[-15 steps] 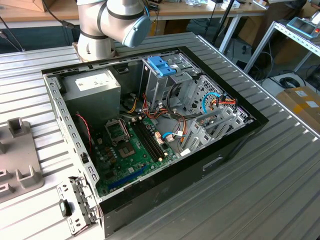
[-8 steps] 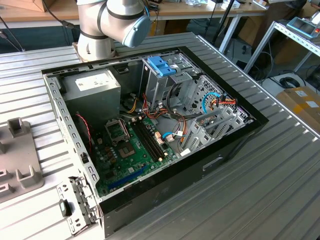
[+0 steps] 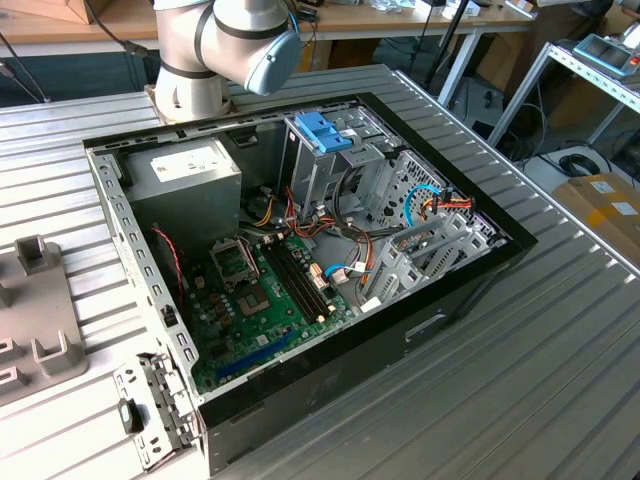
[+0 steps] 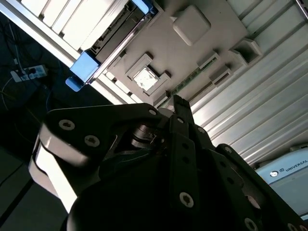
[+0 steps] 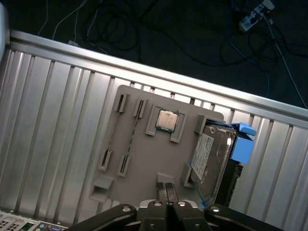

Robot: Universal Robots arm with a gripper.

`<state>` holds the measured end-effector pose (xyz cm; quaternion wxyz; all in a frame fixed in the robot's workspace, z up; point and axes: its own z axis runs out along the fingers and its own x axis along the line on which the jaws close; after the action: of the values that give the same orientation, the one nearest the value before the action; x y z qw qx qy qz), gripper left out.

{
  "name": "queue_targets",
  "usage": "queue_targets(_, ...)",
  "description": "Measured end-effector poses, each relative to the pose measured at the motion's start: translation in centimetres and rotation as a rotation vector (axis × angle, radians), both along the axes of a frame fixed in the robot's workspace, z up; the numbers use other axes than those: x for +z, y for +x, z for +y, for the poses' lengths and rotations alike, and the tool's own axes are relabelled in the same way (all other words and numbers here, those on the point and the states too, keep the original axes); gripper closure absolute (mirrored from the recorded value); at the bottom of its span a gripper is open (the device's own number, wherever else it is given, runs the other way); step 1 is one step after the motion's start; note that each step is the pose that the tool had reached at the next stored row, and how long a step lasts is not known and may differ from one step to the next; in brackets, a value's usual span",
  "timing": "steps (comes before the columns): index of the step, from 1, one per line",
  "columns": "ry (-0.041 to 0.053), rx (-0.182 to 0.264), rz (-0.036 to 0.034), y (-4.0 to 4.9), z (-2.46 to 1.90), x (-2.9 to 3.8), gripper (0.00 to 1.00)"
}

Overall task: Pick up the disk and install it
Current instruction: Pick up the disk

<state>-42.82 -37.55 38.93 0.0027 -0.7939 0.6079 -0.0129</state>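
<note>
The disk [image 5: 214, 156] is a grey metal drive with a white label and light-blue rails. It lies in a holder at the edge of a grey fixture plate [image 5: 139, 159], close to the table's edge. In the second wrist view the disk [image 4: 108, 31] shows two blue rail ends. My gripper [image 5: 166, 186] hangs well above the plate, its two black fingertips pressed together with nothing between them. It is off to the side of the disk and not touching it. In the second wrist view the gripper [image 4: 179, 103] points at the plate beside a processor chip [image 4: 144, 79].
An open computer case [image 3: 130, 260] lies on the ribbed metal table [image 3: 520, 360], with a silver drive cage and blue latch [image 3: 325, 130], a grey power-supply box [image 3: 185, 175] and a green motherboard [image 3: 260, 300]. The fixture plate [image 3: 40, 330] is at the exterior view's left. A metal bracket [image 3: 150, 405] lies near the case.
</note>
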Motion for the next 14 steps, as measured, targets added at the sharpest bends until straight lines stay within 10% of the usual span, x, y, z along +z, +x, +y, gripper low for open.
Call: queue_targets(14, 0.0000, 0.036, 0.0000, 0.00, 0.00, 0.00, 0.90)
